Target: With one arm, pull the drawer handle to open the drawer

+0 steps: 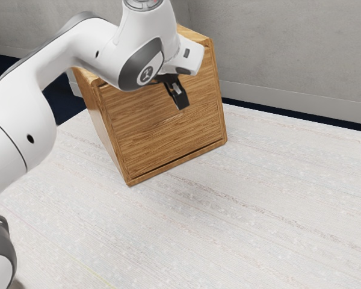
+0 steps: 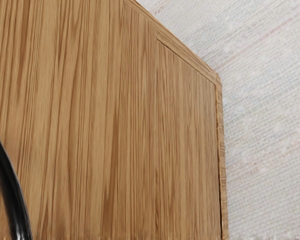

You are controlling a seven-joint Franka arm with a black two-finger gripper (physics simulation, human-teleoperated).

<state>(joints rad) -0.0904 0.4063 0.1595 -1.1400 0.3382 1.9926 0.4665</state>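
The drawer [image 1: 162, 129] sits flush in its cabinet [image 1: 195, 37] near the table's [image 1: 259, 205] far edge, not yet open. The gripper [image 1: 178, 95] is against the drawer's upper front; whether it is apart or clamped I cannot tell. The black handle [image 2: 10, 200] lies just beside the hand. A shallow hold could slip off on the pull, or the whole cabinet could drag along.

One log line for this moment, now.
claw: at drawer front, by handle | drawer: flush with cabinet | pull: not yet done
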